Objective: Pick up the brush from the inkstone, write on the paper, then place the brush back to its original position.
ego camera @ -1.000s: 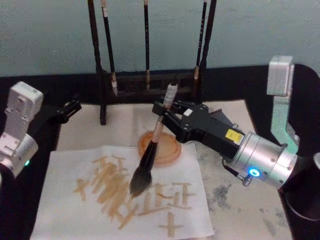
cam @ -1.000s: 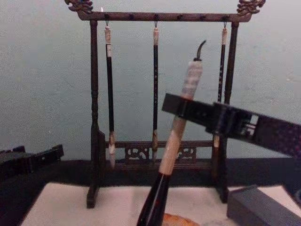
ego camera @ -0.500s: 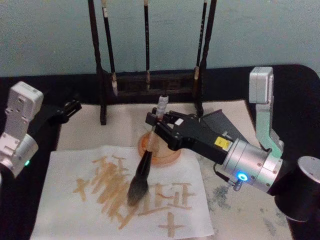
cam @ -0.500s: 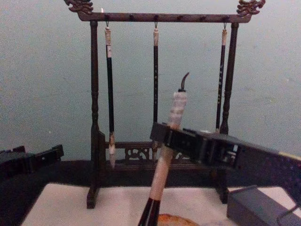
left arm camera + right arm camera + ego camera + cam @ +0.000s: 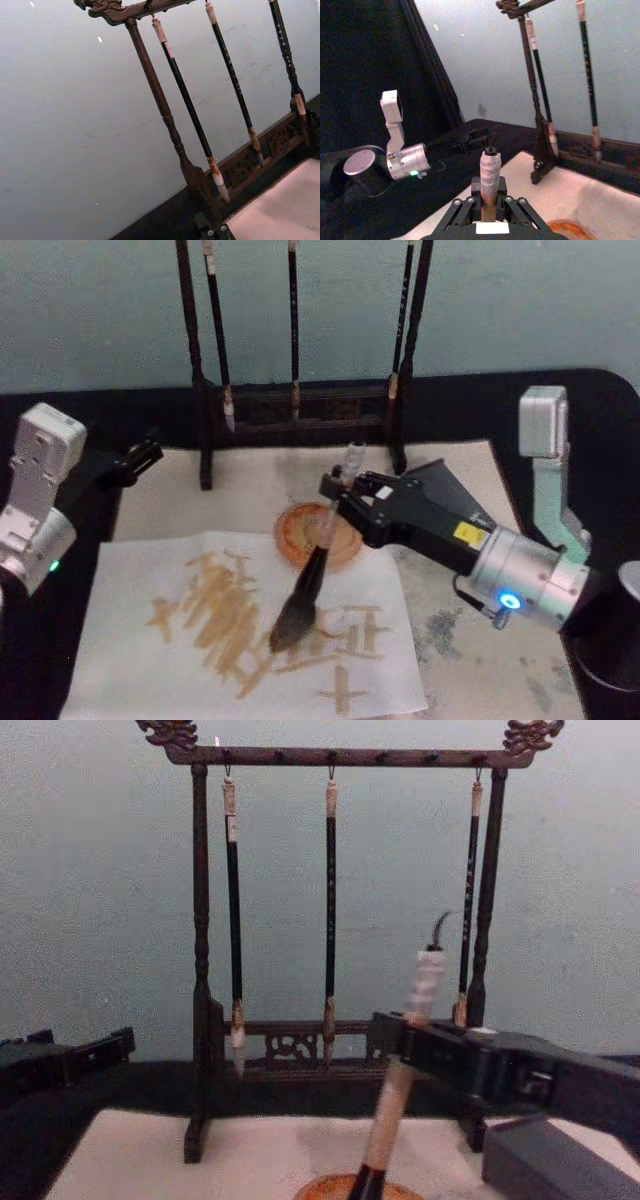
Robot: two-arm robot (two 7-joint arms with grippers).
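My right gripper (image 5: 340, 495) is shut on the brush (image 5: 312, 575) at its pale upper handle, over the far right part of the paper (image 5: 120, 660). The brush leans down and to the left, and its bushy dark head (image 5: 288, 628) touches the sheet among tan strokes. The chest view has the taped handle (image 5: 420, 985) rising out of the gripper (image 5: 395, 1040). A round orange dish (image 5: 300, 530) sits just behind the paper, and a dark grey block (image 5: 540, 1160) stands to the right. I cannot tell which is the inkstone. My left gripper (image 5: 145, 453) hangs idle at the far left.
A dark wooden rack (image 5: 300, 395) with three slim hanging brushes (image 5: 330, 900) stands at the back. A beige mat (image 5: 480, 660), stained grey on the right, lies under everything. Black table borders it on both sides.
The right gripper has moved right and lower. The brush head has slid right across the paper, and the brush now leans more steeply. The left arm has not moved.
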